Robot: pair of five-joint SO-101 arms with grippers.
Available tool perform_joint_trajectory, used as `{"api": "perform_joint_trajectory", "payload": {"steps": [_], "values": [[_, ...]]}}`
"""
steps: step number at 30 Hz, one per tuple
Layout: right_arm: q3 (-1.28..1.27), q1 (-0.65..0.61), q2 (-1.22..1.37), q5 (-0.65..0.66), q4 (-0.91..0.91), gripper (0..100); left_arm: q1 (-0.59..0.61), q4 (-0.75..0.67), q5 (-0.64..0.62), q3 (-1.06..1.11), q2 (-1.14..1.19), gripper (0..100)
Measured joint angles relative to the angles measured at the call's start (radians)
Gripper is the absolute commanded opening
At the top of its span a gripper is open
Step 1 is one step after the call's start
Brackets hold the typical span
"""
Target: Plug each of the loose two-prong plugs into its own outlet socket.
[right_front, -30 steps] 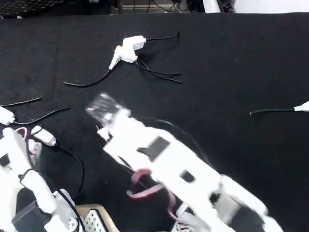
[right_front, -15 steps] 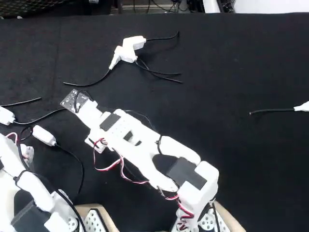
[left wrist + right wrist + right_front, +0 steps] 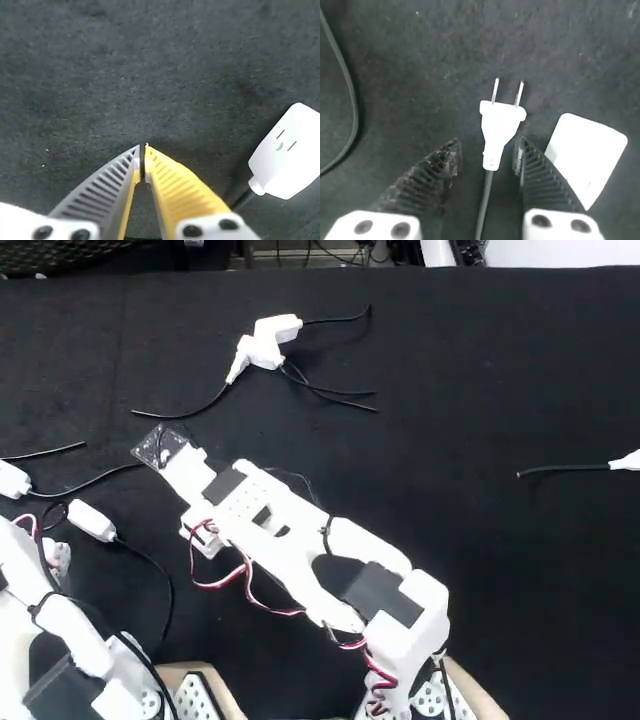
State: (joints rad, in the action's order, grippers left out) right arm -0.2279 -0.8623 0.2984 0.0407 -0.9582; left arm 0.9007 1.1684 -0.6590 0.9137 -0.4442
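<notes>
A loose white two-prong plug (image 3: 501, 125) lies on the black mat, prongs pointing away from my right gripper (image 3: 486, 147). That gripper is open, one finger on each side of the plug's body, not closed on it. Beside one finger lies a white block (image 3: 585, 155). In the high view the right arm stretches to the left, its gripper (image 3: 160, 447) near a black cable. My left gripper (image 3: 142, 150) is shut on nothing, just above the mat. A white outlet socket (image 3: 287, 150) with two slots lies beside it, also seen at the left (image 3: 90, 521).
A joined white plug and socket (image 3: 262, 343) with black cables lie at the back. Another white connector (image 3: 12, 478) sits at the left edge, and a plug tip (image 3: 628, 460) with its cable at the right edge. The left arm's base (image 3: 60, 640) fills the near left corner.
The right arm swung out to the left and stretched low over the mat, then nudged slightly right. The left arm shifted a little.
</notes>
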Motion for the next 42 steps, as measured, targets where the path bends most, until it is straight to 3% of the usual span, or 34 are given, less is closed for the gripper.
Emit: {"api": "perform_joint_trajectory", "payload": {"steps": [14, 18, 21, 24, 42], "values": [[0.043, 0.000, 0.072, -0.005, 0.002, 16.5, 0.000, 0.000, 0.000, 0.000, 0.000, 3], [0.046, 0.000, 0.072, -0.005, 0.002, 0.8, 0.000, 0.000, 0.000, 0.000, 0.000, 3], [0.046, 0.003, 0.072, -0.005, 0.002, 4.7, 0.000, 0.000, 0.000, 0.000, 0.000, 3], [0.046, 0.003, 0.072, -0.005, 0.002, 0.9, 0.000, 0.000, 0.000, 0.000, 0.000, 3], [0.092, 0.003, 0.107, 0.028, -0.057, 3.3, -0.021, 0.000, 0.002, 0.000, 0.000, 3]]}}
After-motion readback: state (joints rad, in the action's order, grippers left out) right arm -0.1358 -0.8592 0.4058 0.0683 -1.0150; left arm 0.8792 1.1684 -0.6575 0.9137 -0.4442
